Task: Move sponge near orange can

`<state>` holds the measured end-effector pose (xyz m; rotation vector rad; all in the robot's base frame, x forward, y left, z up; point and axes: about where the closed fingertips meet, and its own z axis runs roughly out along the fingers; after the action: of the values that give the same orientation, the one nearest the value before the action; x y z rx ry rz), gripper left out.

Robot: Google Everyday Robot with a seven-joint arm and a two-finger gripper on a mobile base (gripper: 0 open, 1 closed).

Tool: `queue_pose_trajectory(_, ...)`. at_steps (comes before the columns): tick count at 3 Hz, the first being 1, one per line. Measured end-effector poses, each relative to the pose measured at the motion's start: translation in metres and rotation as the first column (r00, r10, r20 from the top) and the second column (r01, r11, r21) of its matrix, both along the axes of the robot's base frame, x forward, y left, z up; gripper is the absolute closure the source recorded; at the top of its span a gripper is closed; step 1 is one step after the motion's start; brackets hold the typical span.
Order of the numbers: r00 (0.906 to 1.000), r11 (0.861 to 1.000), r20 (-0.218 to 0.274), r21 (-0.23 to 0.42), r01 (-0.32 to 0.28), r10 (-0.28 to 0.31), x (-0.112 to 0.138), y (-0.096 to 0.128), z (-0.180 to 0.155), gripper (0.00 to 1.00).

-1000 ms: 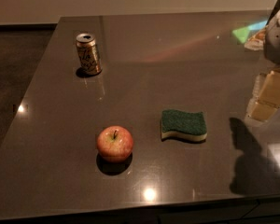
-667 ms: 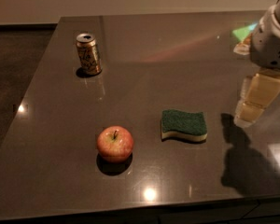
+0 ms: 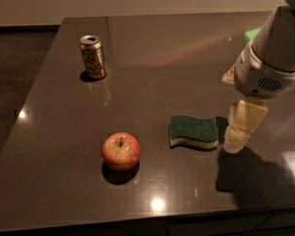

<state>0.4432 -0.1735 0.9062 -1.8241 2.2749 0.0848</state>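
Note:
The sponge (image 3: 193,131), dark green on top over pale yellow foam, lies flat on the dark table right of centre. The orange can (image 3: 93,56) stands upright at the table's far left. My gripper (image 3: 240,132) hangs from the arm at the right, its pale fingers pointing down just right of the sponge, close above the table. It holds nothing.
A red-yellow apple (image 3: 121,151) sits on the dark table (image 3: 152,77) left of the sponge, nearer the front edge. A green patch of light shows on the table at the far right beside the arm. The table's left and front edges are in view.
The gripper has moved left and down, from the right edge of the view to just beside the sponge. The sponge, can and apple have not moved.

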Motion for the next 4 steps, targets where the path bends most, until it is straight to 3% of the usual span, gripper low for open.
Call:
queue_pose_trajectory(2, 0.9988, 0.997, -0.032, 0.064, -0.035, 0.037, -0.003, 0.032, -0.029, 0.0)
queue_pose_trajectory(4, 0.9906, 0.986, 0.019, 0.095, -0.136, 0.135, 0.013, 0.044, -0.05, 0.0)
